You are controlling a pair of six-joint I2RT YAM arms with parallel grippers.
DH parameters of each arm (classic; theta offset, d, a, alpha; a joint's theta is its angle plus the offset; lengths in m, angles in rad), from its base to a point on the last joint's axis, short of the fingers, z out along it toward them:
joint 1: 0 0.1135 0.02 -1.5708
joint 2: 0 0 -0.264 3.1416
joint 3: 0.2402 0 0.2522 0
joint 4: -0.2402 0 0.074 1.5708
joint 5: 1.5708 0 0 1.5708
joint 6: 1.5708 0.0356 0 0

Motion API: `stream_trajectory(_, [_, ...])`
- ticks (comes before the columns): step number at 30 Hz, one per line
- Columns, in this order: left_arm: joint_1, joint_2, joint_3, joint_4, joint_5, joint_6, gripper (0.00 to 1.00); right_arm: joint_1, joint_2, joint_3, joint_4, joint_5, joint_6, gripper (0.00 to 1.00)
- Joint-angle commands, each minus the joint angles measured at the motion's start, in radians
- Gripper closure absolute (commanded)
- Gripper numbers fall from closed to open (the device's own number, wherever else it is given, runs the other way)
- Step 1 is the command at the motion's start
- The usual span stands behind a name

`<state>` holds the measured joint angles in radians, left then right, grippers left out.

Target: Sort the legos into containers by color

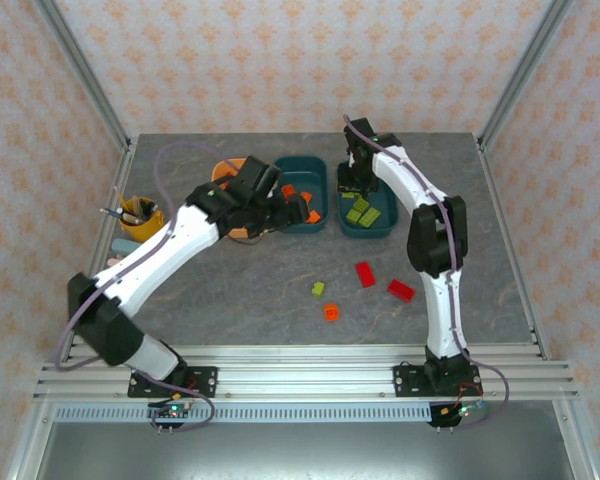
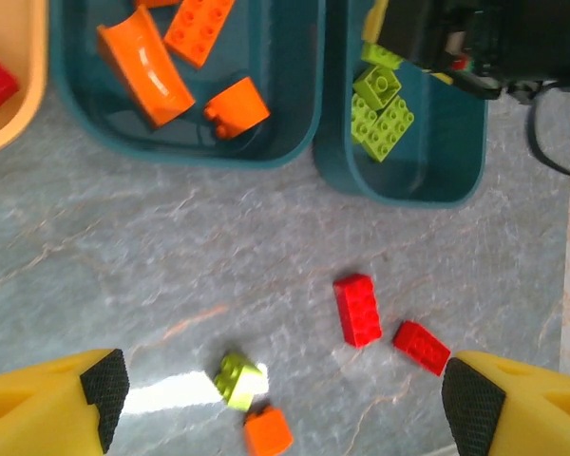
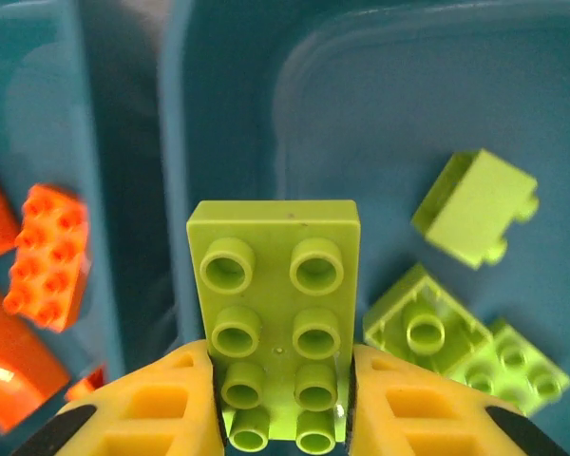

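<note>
Currently the right gripper (image 3: 283,404) pinches a lime 2x4 brick (image 3: 274,285) over the right teal bin (image 3: 380,104); other lime pieces (image 3: 475,204) lie inside. Left gripper (image 2: 287,394) is spread wide, empty, above the table (image 2: 123,247). Loose on it: long red brick (image 2: 358,309), another long red brick (image 2: 422,346), lime piece (image 2: 239,378), orange piece (image 2: 267,432). Orange legos (image 2: 142,66) sit in the left teal bin (image 2: 285,104).

Twin arms, white and black
White link shells (image 1: 160,262), black joint housings (image 1: 435,235), purple cables (image 1: 160,162), yellow pincer fingers (image 2: 38,410) with black pads (image 2: 104,385).
</note>
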<state>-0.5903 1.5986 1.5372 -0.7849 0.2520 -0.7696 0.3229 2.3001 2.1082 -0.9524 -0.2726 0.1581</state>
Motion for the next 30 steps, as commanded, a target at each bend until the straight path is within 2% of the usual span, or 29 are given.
stream_trajectory(1, [-0.005, 0.092, 0.123, 0.016, 0.0, 0.042, 0.11, -0.023, 0.065, 0.101, -0.028, -0.017, 0.028, 0.69])
stream_trajectory(8, [-0.006, 0.248, 0.32, -0.024, 0.017, 0.059, 0.11, -0.045, 0.167, 0.197, -0.046, -0.049, 0.052, 0.66])
stream_trajectory(13, [-0.011, 0.267, 0.336, -0.034, 0.018, 0.053, 0.11, -0.044, 0.175, 0.228, -0.073, -0.049, 0.058, 0.51])
stream_trajectory(16, [-0.018, 0.259, 0.336, -0.047, 0.014, 0.058, 0.12, -0.045, 0.137, 0.226, -0.077, -0.048, 0.058, 0.45])
stream_trajectory(23, [-0.052, 0.205, 0.273, -0.078, 0.007, 0.055, 0.12, -0.042, -0.051, 0.184, -0.089, -0.013, 0.064, 0.44])
stream_trajectory(30, [-0.118, 0.122, 0.115, -0.07, 0.006, 0.017, 0.14, -0.001, -0.445, -0.172, -0.015, 0.057, 0.08, 0.44])
